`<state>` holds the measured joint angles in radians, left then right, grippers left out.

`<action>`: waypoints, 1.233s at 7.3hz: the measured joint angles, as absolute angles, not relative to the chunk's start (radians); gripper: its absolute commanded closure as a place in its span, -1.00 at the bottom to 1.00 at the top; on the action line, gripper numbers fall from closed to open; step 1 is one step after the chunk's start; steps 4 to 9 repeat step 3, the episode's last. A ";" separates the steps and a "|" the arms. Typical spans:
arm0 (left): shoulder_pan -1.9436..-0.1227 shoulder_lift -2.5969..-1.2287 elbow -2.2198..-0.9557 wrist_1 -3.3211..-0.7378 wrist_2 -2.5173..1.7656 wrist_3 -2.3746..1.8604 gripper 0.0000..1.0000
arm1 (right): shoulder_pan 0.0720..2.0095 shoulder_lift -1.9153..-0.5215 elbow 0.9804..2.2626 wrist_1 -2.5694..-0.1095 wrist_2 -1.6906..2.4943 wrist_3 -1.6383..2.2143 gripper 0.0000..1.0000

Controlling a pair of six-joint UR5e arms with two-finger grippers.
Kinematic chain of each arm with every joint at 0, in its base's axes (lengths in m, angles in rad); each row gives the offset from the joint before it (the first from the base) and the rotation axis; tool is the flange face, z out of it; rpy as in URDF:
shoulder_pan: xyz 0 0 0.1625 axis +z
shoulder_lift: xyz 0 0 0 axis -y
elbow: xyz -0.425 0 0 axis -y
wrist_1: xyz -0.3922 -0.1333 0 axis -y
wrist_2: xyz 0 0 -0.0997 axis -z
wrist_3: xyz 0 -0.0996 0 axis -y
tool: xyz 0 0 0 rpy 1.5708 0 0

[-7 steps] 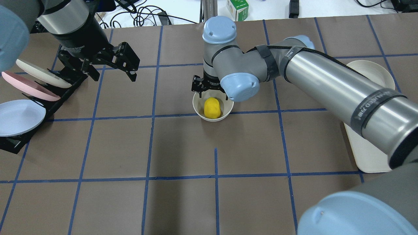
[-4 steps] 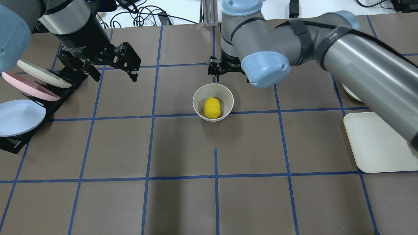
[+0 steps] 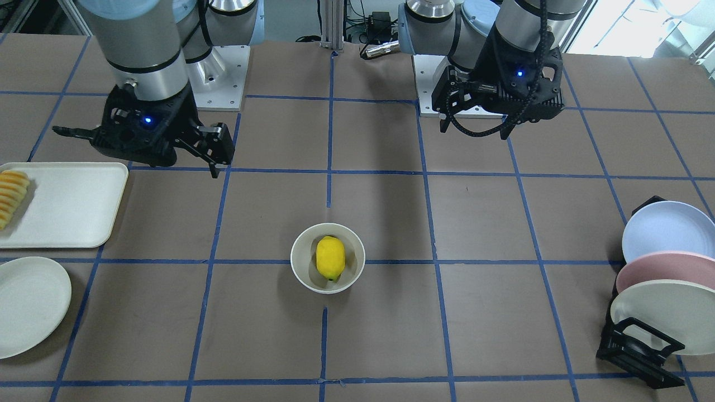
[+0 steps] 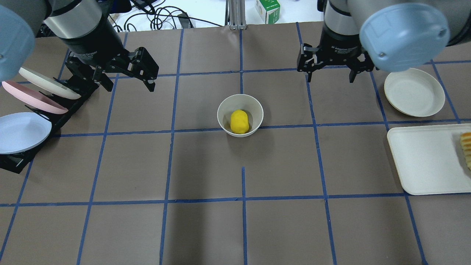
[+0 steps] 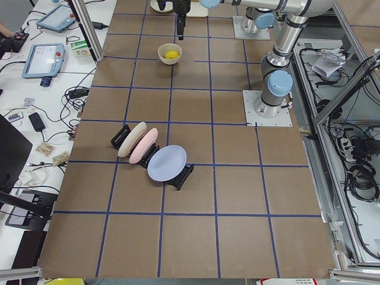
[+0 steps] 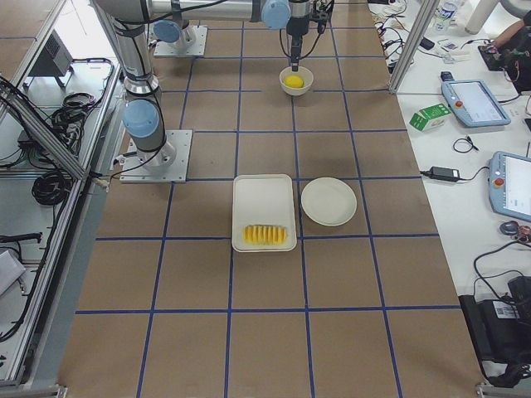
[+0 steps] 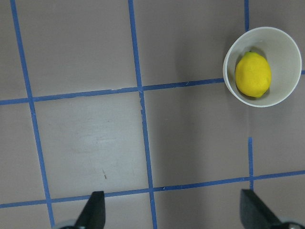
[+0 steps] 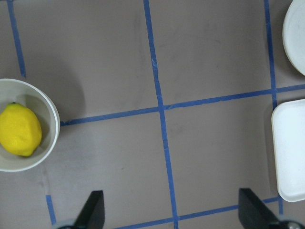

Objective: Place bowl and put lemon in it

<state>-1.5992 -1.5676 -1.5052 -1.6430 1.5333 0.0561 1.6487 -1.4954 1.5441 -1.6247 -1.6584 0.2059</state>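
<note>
The brown table (image 4: 206, 165) has wide room all around its middle. The left gripper (image 4: 130, 87) and right gripper (image 4: 331, 78) hang above the far side, fingers spread wide. One tray (image 4: 423, 162) and one flat plate (image 4: 414, 92) lie near the right edge (three plates (image 4: 25, 130) stand racked by the left edge). One bowl (image 4: 222, 106) sits in the middle, with one lemon (image 4: 239, 121) inside.

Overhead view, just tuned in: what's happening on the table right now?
Nothing is being held at this moment. The lemon lies inside the bowl, which stands upright near the middle of the table. Both claws are open and empty, hanging above the table away from the bowl: the right claw beside the off-white plate, the left claw near the plate rack. From how things lie, the job looks done.
</note>
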 measured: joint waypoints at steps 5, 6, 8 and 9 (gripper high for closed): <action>-1.601 -1.567 -1.505 -1.643 1.535 0.054 -1.00 | 1.588 -1.526 1.548 -1.536 -1.618 0.159 -1.00; -1.601 -1.567 -1.505 -1.643 1.535 0.054 -1.00 | 1.588 -1.526 1.548 -1.536 -1.618 0.159 -1.00; -1.601 -1.567 -1.505 -1.643 1.535 0.054 -1.00 | 1.588 -1.526 1.548 -1.536 -1.618 0.159 -1.00; -1.601 -1.567 -1.505 -1.643 1.535 0.054 -1.00 | 1.588 -1.526 1.548 -1.536 -1.618 0.159 -1.00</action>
